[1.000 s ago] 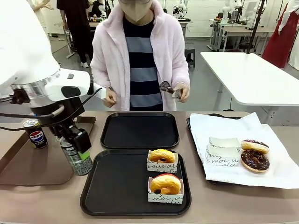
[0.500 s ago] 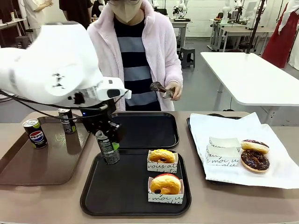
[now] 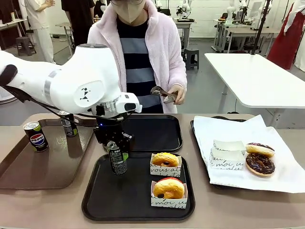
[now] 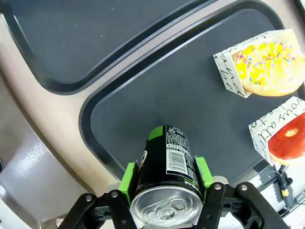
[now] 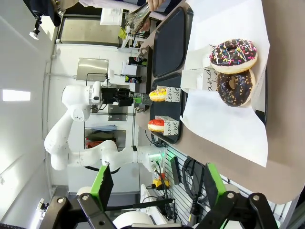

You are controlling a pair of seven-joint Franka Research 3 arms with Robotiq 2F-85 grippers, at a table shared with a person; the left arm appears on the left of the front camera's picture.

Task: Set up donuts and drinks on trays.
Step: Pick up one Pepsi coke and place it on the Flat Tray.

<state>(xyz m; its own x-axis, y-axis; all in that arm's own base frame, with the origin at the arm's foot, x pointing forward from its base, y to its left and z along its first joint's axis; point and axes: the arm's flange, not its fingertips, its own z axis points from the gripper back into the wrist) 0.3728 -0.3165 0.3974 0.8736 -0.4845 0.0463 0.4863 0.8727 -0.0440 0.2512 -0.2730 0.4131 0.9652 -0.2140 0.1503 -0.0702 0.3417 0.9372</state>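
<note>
My left gripper (image 3: pixel 117 153) is shut on a dark drink can (image 3: pixel 117 160) with green print. It holds the can upright at the back left of the near black tray (image 3: pixel 109 200); I cannot tell whether the base touches the tray floor. In the left wrist view the green pads (image 4: pixel 202 171) clamp the can (image 4: pixel 167 157) over the tray (image 4: pixel 181 90). Two donuts in white sleeves (image 3: pixel 165 161) (image 3: pixel 168 189) sit on that tray's right side. The far black tray (image 3: pixel 143 133) is bare. My right gripper (image 5: pixel 157 186) stands open, holding nothing, away from the trays.
A brown tray (image 3: pixel 28 171) at left holds a Pepsi can (image 3: pixel 35 136) and another can (image 3: pixel 68 124). At right, a paper-lined tray (image 3: pixel 238 181) carries two chocolate donuts (image 3: pixel 259 163) and empty sleeves (image 3: pixel 228 155). The person across holds tongs (image 3: pixel 164 94).
My left arm has carried the can rightward from beside the brown tray to the near black tray. The person's hand with the tongs shifted slightly.
</note>
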